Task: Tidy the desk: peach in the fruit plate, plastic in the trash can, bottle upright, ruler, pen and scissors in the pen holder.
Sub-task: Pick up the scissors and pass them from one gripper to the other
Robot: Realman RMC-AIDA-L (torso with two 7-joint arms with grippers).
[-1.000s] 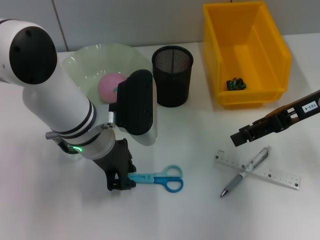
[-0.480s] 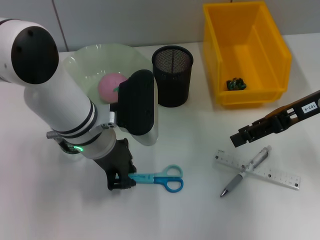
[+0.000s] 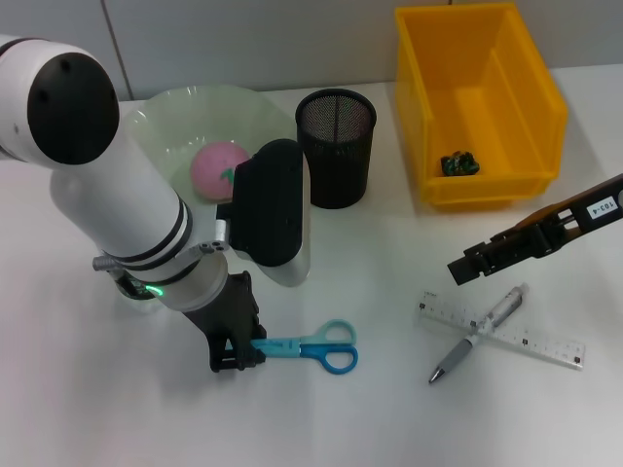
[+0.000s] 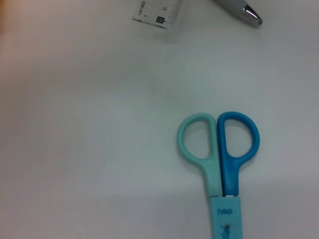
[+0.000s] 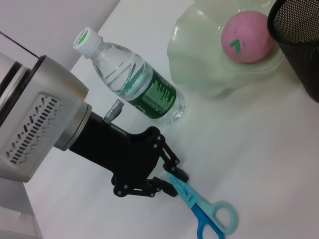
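The scissors [image 3: 310, 347] are lying flat on the white desk [image 3: 389, 418], on the near side of the black mesh pen holder [image 3: 336, 148], and the left gripper [image 3: 248, 352] is pinching their sheathed blade end between closed fingers [image 5: 172, 190], handles pointing away from it. The ruler [image 3: 502, 329] and pen [image 3: 478, 334] are lying crossed further to the right of the pen holder. The right gripper [image 3: 465, 268] is hovering just above them, and I cannot tell how its fingers are standing.
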